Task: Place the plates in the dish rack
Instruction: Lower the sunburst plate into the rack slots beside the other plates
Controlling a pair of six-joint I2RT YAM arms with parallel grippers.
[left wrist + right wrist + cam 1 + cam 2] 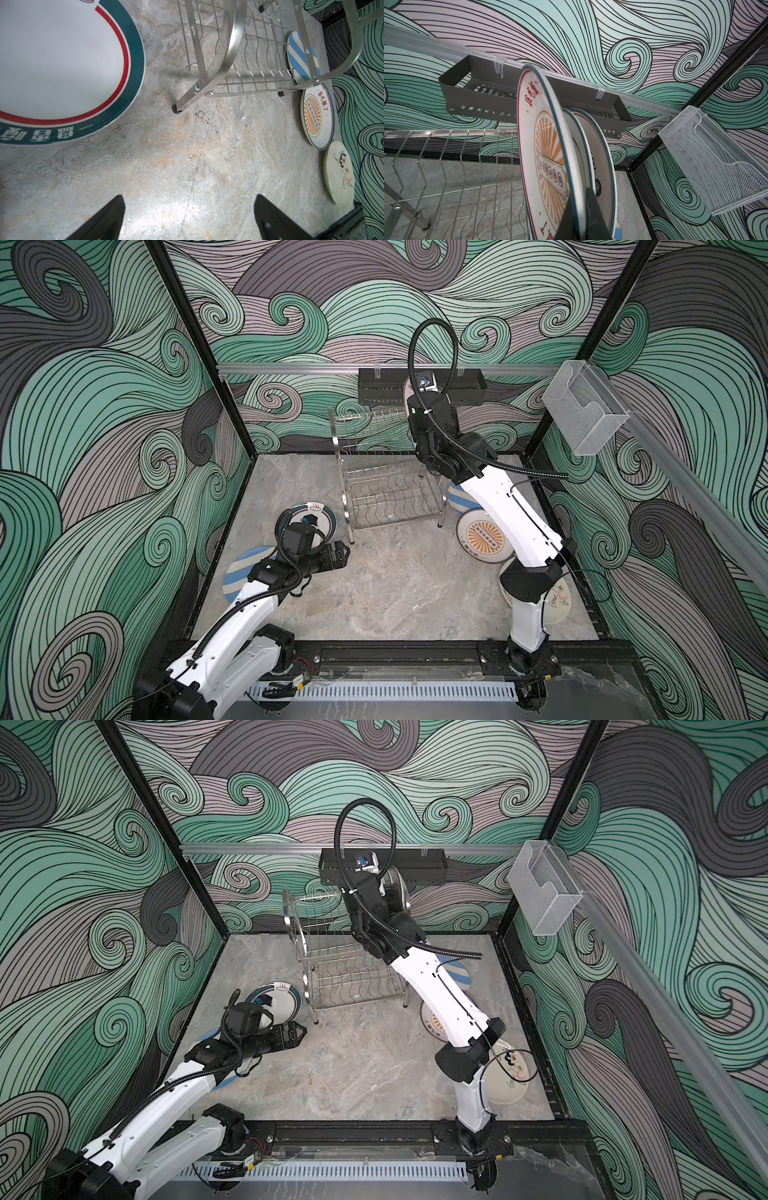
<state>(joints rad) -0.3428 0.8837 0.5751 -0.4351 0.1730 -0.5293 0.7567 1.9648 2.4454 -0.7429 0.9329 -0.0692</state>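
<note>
Plates [484, 537] are going into the dish rack [386, 489]: the right fingers [596, 220] pinch an orange-sunburst plate [546, 158] by its rim. They hold it on edge over the rack's upper tier, at 12 o'clock of the table [395, 593]. It stands just beside a teal-rimmed plate [600, 158] that appears already slotted there.

Loading looks early, with five plates lying flat on the table, three at 2 to 4 o'clock and two around 9 o'clock. The next move likely calls for lowering the held plate straight into a free wire slot without knocking its neighbour, then letting go.

The left fingers [276, 220] stand wide and empty above bare table, near a red-and-teal-banded plate [62, 62].

The right arm [498, 506] covers the slot in both top views. The wrist view cuts off the held plate's foot, so whether it touches the wires cannot be told. The left arm [249, 614] covers most of a blue-striped plate [237, 576].
</note>
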